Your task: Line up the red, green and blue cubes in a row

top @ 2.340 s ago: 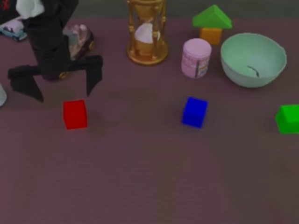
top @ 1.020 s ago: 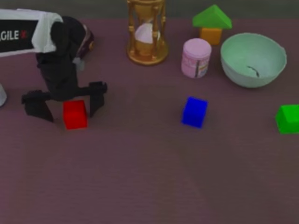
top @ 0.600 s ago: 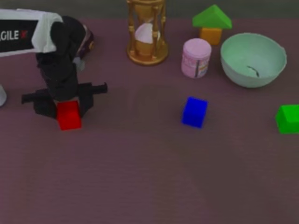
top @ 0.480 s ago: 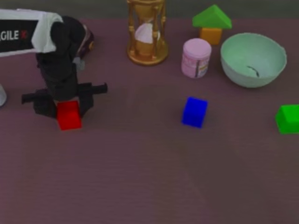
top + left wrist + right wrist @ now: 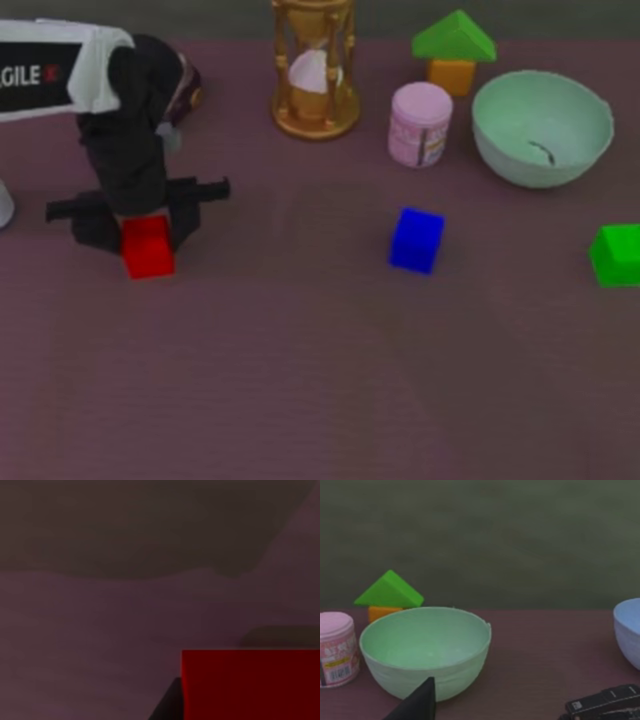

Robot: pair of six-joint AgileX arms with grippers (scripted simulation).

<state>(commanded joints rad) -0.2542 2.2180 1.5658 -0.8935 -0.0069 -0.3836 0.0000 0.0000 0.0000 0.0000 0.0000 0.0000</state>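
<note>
Your left pincer point(image 5: 140, 228) grips the red cube point(image 5: 148, 247) at the desk's point(image 5: 300, 380) nine o'clock side. The blue cube point(image 5: 416, 240) sits near centre, the green cube point(image 5: 616, 255) at three o'clock. Your right pincer's point(image 5: 495, 707) fingers are spread open.

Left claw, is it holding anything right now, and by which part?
Yes: the left claw is shut on the red cube, its fingers pressing the cube's two opposite side faces. The right arm holds nothing visible.
</note>
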